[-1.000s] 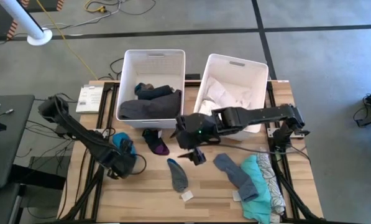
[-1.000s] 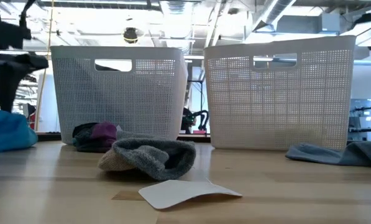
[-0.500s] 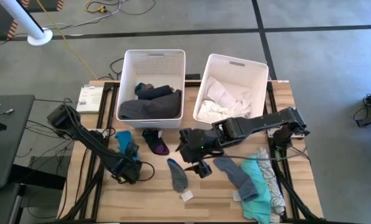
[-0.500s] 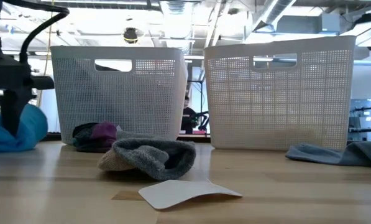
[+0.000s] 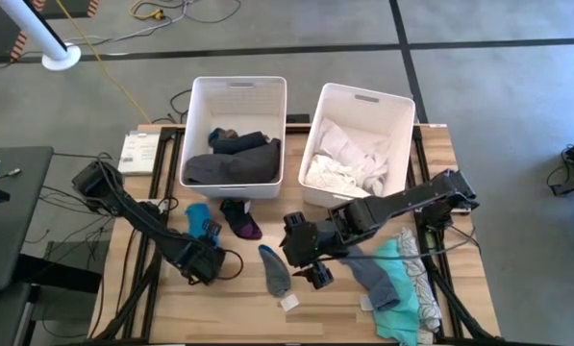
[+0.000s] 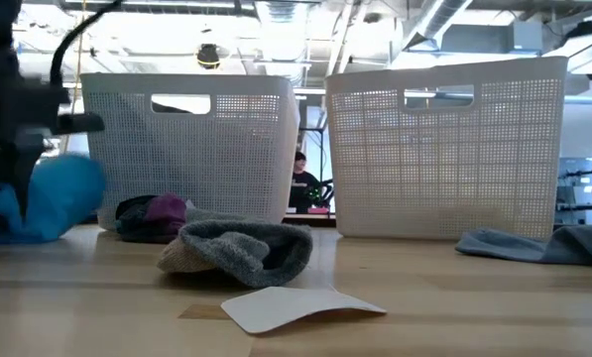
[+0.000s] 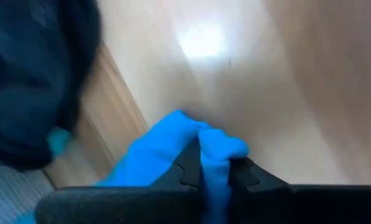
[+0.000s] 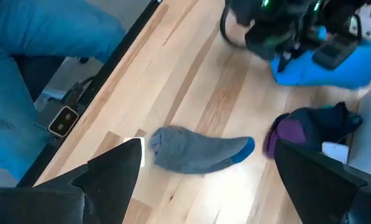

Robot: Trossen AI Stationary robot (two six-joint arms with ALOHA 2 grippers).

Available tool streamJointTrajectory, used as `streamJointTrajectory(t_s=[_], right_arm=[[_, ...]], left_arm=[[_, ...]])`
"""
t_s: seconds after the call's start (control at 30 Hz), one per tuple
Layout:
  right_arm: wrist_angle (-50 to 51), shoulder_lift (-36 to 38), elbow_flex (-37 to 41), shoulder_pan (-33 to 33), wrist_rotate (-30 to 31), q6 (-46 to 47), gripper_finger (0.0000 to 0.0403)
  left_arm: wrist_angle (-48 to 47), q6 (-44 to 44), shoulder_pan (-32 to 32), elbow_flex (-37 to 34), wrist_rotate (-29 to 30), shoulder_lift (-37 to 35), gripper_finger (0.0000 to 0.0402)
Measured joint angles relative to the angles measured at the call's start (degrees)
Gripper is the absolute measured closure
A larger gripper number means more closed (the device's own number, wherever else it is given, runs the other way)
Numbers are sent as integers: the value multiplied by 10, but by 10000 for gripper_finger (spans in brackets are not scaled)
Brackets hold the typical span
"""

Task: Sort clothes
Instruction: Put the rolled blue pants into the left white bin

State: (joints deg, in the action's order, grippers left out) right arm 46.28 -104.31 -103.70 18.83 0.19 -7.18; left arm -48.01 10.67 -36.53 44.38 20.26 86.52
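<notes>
Left gripper down at the left part of the wooden table, fingers pinched tight on a fold of the bright blue garment, which lies in front of the left white bin (the one holding dark clothes). Right gripper hanging over the table's middle, jaws spread wide with nothing between them, just to the right of the grey sock with a blue toe. Just beside that, a black-and-purple sock in front of the left bin. Right white bin filled with white clothes. Grey sock, teal garment and patterned white piece heaped at the right edge. White card flat near the front.
</notes>
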Motion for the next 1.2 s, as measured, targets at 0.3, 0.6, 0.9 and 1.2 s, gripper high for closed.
streamJointTrajectory(t_s=[0.3,0.6,0.9,1.2], right_arm=[[1,0,24,25,103,14,24],[-117,0,84,54,196,4,24],[-301,0,163,59,224,-17,24],[-495,0,254,38,207,-19,24]], left_arm=[[-3,-28,-19,75,49,-45,392],[-4,-80,-39,158,124,-80,393],[-5,-172,-56,231,190,-82,394],[6,-223,-59,256,224,-82,394]])
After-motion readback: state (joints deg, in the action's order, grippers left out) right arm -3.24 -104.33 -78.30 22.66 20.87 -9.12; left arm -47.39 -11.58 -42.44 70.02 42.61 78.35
